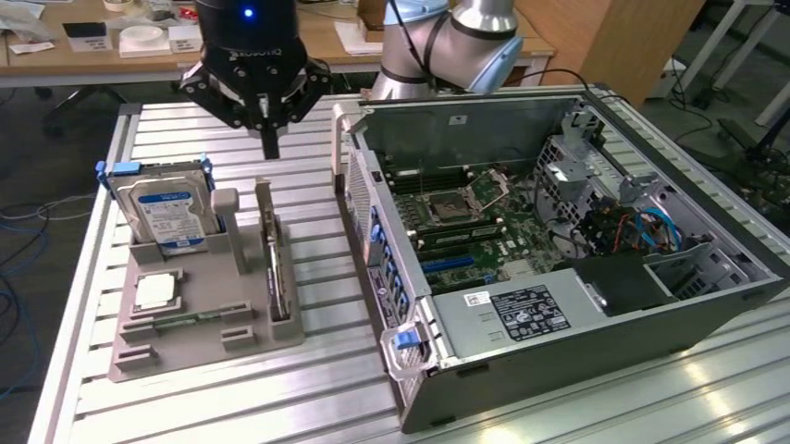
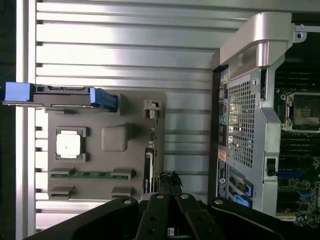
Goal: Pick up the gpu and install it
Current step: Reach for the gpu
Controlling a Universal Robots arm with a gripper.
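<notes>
slatted metal table [image 1: 309, 393] with grey parts holder [image 1: 185, 347] and open computer case [image 1: 617, 361]

Wooden desks [image 1: 314, 37] (cluttered) stand behind the ribbed metal table [image 1: 247, 398]; dark floor [image 1: 31, 139].

There is one tabletop [image 1: 321, 388], one open computer case [image 1: 691, 314], one grey holder [image 1: 185, 347], one hard drive [image 1: 170, 215], one gpu [image 1: 279, 277], one processor chip [image 2: 68, 144], one green memory stick [image 2: 92, 174] and one claw [image 1: 270, 148].

Gripper [image 1: 270, 148] body: "ROBOTIQ"; other txt illegible.
</notes>
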